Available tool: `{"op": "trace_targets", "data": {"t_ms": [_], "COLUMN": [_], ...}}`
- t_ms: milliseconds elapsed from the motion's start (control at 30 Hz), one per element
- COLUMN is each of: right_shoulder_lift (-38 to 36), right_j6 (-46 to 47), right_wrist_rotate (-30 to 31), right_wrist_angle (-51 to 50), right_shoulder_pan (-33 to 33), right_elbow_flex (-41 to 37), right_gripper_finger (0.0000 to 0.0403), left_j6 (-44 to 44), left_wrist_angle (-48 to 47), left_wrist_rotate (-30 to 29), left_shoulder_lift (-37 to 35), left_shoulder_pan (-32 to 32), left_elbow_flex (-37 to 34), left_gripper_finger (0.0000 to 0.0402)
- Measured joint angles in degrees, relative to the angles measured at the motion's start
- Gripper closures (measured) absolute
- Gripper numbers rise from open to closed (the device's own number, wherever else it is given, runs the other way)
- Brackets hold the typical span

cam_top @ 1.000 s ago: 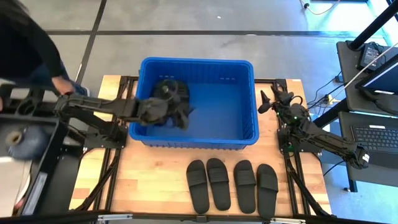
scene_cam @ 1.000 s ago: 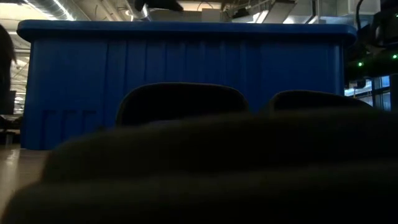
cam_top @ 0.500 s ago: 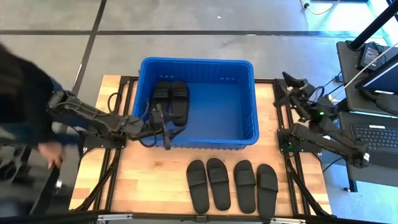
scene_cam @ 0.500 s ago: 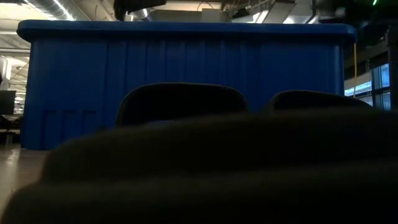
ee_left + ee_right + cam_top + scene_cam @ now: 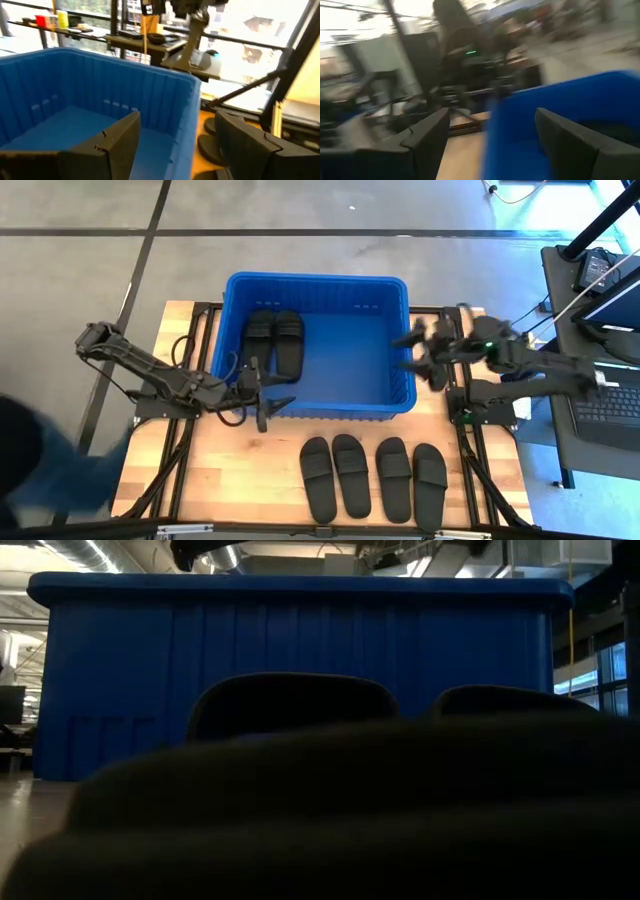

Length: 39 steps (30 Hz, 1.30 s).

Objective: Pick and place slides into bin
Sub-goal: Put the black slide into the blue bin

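From above, two black slides (image 5: 275, 340) lie side by side inside the blue bin (image 5: 400, 345), up in its 10 o'clock corner. Four more slides (image 5: 374, 477) sit in a row on the wooden table (image 5: 222, 465), at 6 o'clock from the bin. The low view cannot see into the bin at all. It only shows the bin's blue wall (image 5: 300, 640) behind big dark slide shapes (image 5: 290, 705).

The left gripper (image 5: 268, 404) is at the bin's 7 o'clock corner. Its fingers (image 5: 107, 145) are spread apart and hold nothing. The right gripper (image 5: 425, 352) is at the bin's 3 o'clock rim, also spread wide and holding nothing. A person (image 5: 40, 470) shows only from above, at the 8 o'clock edge.
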Motion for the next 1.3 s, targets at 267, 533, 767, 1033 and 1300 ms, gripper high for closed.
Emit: {"op": "trace_targets", "data": {"t_ms": [267, 533, 767, 1033, 1300], "right_shoulder_lift": [19.1, 33.4, 44.9, 54.1, 59.3], "right_j6": [0.9, 21.6, 43.8, 59.3, 57.4], "right_wrist_rotate": [2.5, 28.7, 33.7, 24.8, 21.9], "right_wrist_angle": [-6.3, -44.7, -68.1, -78.3, -78.0], "right_shoulder_pan": [23.0, 43.2, 56.2, 66.1, 67.4], "right_elbow_flex": [13.4, 29.6, 37.5, 37.5, 37.4], "right_gripper_finger": [0.0109, 0.0109, 0.0109, 0.0109, 0.0109], "left_j6": [0.0, 1.2, 4.7, 4.9, 4.9], "left_wrist_angle": [-2.8, -2.8, -2.8, -2.9, -3.2], "left_wrist_rotate": [1.8, 1.8, 1.7, 1.7, 1.7], "left_shoulder_lift": [0.0, 0.0, 0.0, 0.0, 0.0], "left_shoulder_pan": [-4.1, -5.9, -5.9, -5.8, -4.7], "left_elbow_flex": [0.0, 0.0, 0.0, 0.0, 0.0], "left_gripper_finger": [0.0153, 0.0153, 0.0153, 0.0153, 0.0153]}}
